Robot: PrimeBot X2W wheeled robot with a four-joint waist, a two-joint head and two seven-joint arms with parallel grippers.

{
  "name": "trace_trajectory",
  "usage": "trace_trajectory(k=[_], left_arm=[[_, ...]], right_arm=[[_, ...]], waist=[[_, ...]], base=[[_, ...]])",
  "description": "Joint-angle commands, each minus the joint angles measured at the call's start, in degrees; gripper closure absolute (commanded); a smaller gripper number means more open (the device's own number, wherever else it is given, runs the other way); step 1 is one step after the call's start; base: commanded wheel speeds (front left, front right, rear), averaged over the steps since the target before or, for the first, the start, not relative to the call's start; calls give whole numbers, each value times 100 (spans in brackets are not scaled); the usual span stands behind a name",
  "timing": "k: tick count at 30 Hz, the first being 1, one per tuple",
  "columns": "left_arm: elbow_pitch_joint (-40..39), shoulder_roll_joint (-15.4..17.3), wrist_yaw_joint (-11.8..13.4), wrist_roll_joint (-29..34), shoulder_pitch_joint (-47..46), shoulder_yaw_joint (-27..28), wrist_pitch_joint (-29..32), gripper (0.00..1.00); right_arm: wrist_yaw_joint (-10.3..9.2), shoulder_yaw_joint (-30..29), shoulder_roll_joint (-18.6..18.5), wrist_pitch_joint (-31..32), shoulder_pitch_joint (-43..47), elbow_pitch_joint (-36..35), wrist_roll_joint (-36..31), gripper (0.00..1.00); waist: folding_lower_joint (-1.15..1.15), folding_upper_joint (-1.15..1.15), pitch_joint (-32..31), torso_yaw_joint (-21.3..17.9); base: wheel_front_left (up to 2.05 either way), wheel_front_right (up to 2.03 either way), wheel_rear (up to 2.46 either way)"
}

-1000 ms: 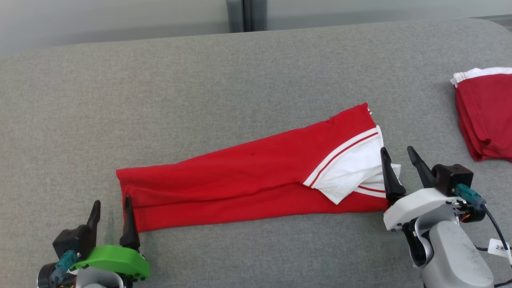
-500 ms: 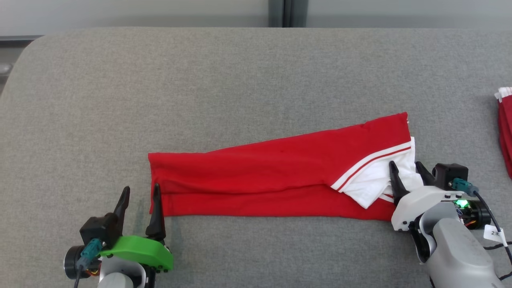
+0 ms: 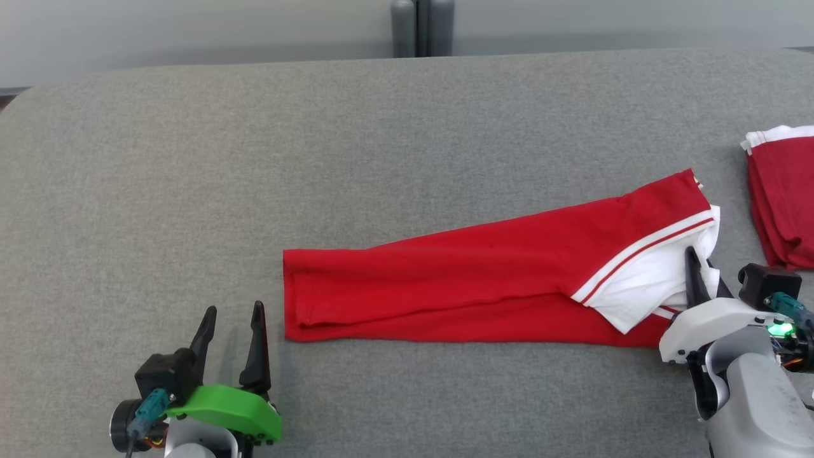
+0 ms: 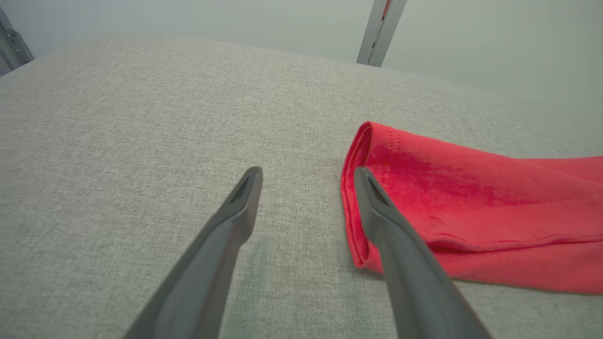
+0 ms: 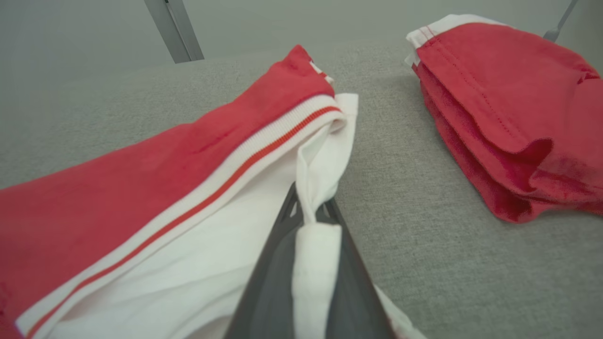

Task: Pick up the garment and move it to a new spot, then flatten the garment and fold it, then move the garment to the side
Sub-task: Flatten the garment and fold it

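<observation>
The right gripper (image 5: 308, 209) has just clenched its jaws on the white end of the garment (image 3: 483, 280), which lies long from the middle of the counter (image 3: 381, 159) toward 4 o'clock. The left gripper (image 3: 232, 318), jaws released, sits at 8 o'clock off its hem. The next fold can likely begin.

No legible text, labels or numbers
</observation>
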Motion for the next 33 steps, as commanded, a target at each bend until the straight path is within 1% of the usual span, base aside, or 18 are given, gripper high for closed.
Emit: trace_trajectory(k=[1, 4, 7, 9, 11, 15, 17, 21, 22, 25, 29, 33], left_arm=[[4, 17, -14, -21, 66, -21, 3, 0], [25, 16, -13, -49, 76, -102, 3, 0], [56, 16, -14, -53, 96, -191, 4, 0], [77, 15, -14, -60, 107, -247, 4, 0], [100, 18, -14, -68, 130, -289, 4, 0], [144, 15, -13, -89, 144, -367, 3, 0], [159, 16, -14, -103, 135, -412, 4, 0], [192, 16, -14, -131, 115, -588, 4, 0], [189, 16, -14, -141, 116, -590, 4, 0], [206, 14, -13, -170, 84, -756, 3, 0], [225, 15, -14, -204, 21, -827, 3, 0], [239, 15, -14, -236, -26, -890, 4, 0]], right_arm=[[-14, -31, 10, -6, 99, -179, -77, 100], [-14, 101, 42, -7, 237, -625, -34, 100], [-12, 649, 68, -8, 349, -1029, 394, 100], [-11, 1119, 66, -8, 420, -1281, 730, 100], [-11, 1709, 66, -8, 501, -1503, 1113, 100], [-11, 2670, 53, -7, 554, -1755, 1771, 100], [-11, 3089, 56, -8, 477, -1801, 2061, 100], [-11, 3668, 53, -9, 238, -1706, 2515, 100], [-11, 3759, 54, -9, 194, -1686, 2577, 100], [-10, 4080, 60, -8, -28, -1587, 2821, 100], [-10, 4472, 52, -9, -295, -1432, 3047, 100], [-10, 4824, 54, -9, -493, -1281, 3299, 100]], waist=[[0, 0, -98, -120], [0, 0, -140, -160], [0, 0, -187, -151], [0, 0, -222, -104], [0, 0, -257, -22], [0, 0, -309, 221], [0, 0, -322, 382], [0, 0, -315, 753], [0, 0, -311, 803], [0, 0, -279, 1134], [0, 0, -234, 1426], [0, 0, -214, 1578]], base=[[0, 0, 0], [0, 0, 0], [0, 0, 0], [0, 0, 0], [0, 0, 0], [0, 0, 0], [0, 0, 0], [0, 0, 0], [0, 0, 0], [0, 0, 0], [0, 0, 0], [0, 0, 0]])
